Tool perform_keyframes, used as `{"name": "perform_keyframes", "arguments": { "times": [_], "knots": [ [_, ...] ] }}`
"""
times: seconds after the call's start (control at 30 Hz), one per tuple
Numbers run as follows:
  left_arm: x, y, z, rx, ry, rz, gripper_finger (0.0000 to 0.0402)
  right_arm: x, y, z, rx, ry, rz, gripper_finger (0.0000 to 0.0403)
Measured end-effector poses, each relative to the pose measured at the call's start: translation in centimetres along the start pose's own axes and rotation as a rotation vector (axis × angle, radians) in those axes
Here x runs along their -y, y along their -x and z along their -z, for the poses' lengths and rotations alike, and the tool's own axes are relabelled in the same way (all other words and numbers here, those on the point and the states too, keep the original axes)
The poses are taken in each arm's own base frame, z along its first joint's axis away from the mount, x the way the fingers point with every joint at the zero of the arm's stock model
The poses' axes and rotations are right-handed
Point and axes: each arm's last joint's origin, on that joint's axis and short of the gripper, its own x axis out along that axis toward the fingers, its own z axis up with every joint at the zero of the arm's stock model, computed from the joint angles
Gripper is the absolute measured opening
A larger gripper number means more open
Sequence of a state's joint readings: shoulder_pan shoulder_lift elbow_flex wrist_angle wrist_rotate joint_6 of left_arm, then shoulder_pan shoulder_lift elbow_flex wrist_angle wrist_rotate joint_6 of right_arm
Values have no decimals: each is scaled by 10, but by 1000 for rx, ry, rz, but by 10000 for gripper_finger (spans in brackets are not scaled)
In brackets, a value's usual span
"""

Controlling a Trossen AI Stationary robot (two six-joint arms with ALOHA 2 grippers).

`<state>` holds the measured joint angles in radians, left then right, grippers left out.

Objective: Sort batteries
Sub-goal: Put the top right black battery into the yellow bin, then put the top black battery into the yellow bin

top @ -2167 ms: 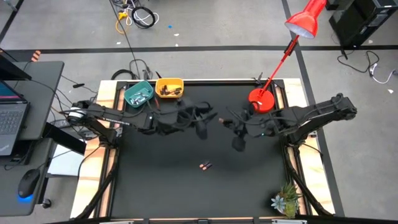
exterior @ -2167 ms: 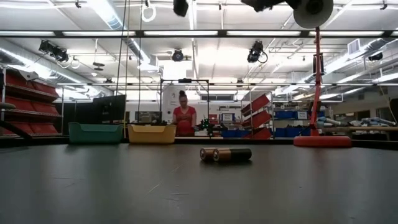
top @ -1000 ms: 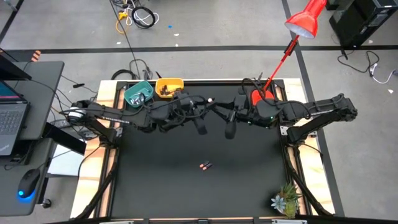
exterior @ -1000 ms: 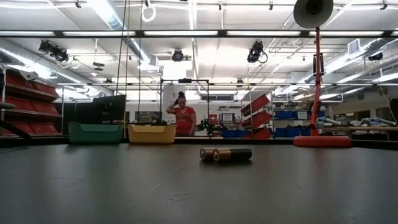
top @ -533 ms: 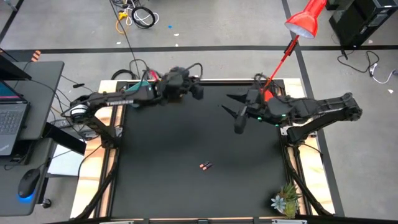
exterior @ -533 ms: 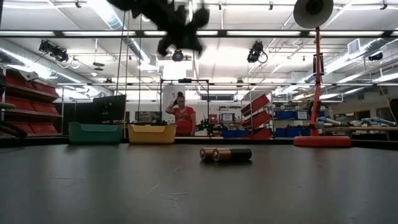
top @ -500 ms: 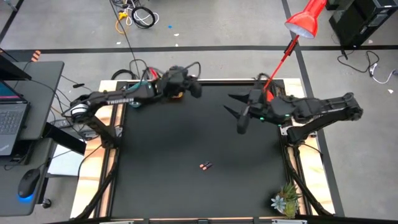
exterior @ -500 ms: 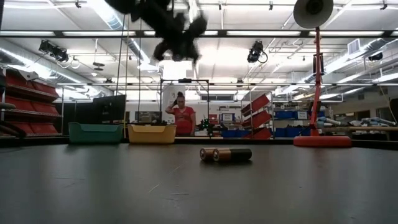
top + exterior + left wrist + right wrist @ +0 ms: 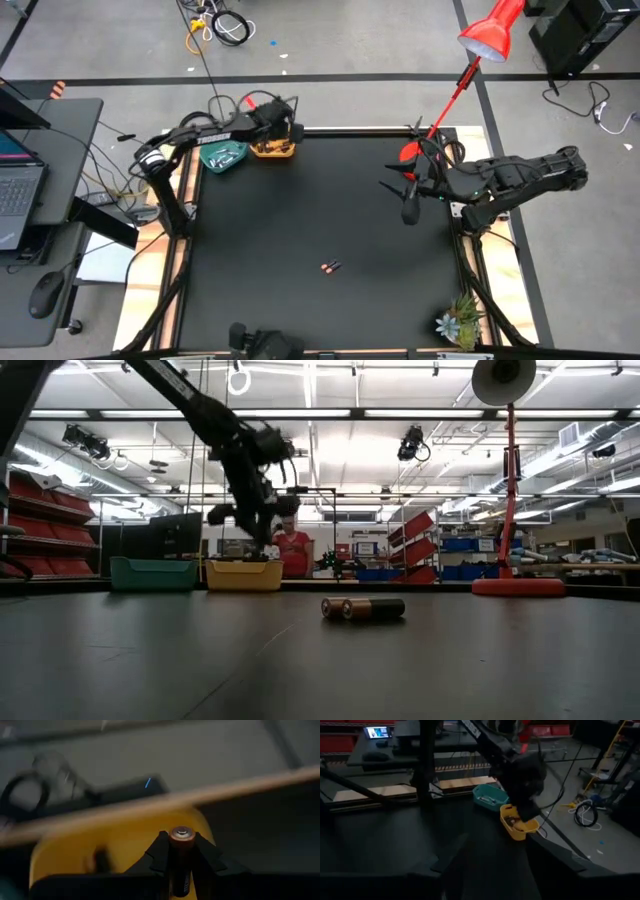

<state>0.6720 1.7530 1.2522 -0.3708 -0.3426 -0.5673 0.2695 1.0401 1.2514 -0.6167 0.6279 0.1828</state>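
Left gripper (image 9: 181,851) now over yellow bowl (image 9: 272,149), clamping battery (image 9: 180,855); right gripper (image 9: 403,198) spread, empty, withdrawn right.

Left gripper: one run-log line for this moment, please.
left gripper: over yellow bowl, jaws shut on copper-tipped battery | right gripper: open, empty, table's right side | two batteries: on mat

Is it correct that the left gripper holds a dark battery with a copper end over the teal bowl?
Not quite. The left gripper does hold the dark, copper-ended battery, but over the yellow bowl, not the teal bowl beside it. The left wrist view and high view show this.
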Motion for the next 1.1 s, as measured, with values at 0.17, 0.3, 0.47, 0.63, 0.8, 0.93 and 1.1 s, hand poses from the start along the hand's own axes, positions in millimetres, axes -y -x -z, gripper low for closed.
{"name": "perform_keyframes", "arguments": {
  "times": [0.17, 0.3, 0.47, 0.63, 0.8, 0.93, 1.1],
  "knots": [
    [-5, -29, 24, -170, 40, -72, 82, 5, -3, 0, -2, 19, 49, 195],
    [-7, -36, 33, -245, 25, -84, 183, 16, -9, -3, 13, 35, 169, 184],
    [-6, -18, 26, -239, -33, -46, 253, 32, -17, -6, 9, 60, 218, 171],
    [18, 39, 13, -66, -268, 114, 228, 45, -25, -7, -13, 52, 166, 162],
    [59, 100, 49, -98, -599, 384, 189, 53, -30, -5, -37, 27, 103, 160],
    [95, 138, 110, -246, -744, 562, 183, 56, -31, -5, -45, 62, 97, 159],
    [132, 175, 188, -278, -830, 647, 183, 55, -35, -3, -62, 121, 95, 158]
  ]
}}
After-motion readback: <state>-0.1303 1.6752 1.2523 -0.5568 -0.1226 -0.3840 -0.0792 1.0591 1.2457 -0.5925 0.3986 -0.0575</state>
